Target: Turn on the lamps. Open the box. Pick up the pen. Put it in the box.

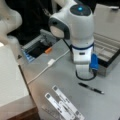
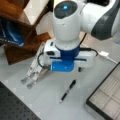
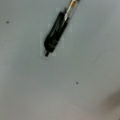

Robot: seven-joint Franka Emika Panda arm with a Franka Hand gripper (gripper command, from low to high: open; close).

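The black box (image 1: 109,50) stands at a front view's right with its lid (image 1: 107,18) raised and the grey compartments showing; its corner also appears at another front view's lower right (image 2: 107,96). The thin dark pen (image 1: 91,88) (image 2: 68,90) lies flat on the grey table, apart from the box. My gripper (image 1: 83,73) (image 2: 65,68) hangs over the table close above and beside the pen, its fingers hidden by the hand's body. In the wrist view the pen (image 3: 56,33) lies at the top, with no fingers showing. No lamp is in sight.
An open dark tray (image 1: 37,48) with an orange piece (image 1: 48,50) sits at the back left. A white cable (image 1: 50,63) crosses the table. Flat white strips (image 1: 65,103) (image 2: 35,72) lie near the pen. A wooden shelf (image 2: 22,32) and a black perforated mat (image 2: 12,107) border the table.
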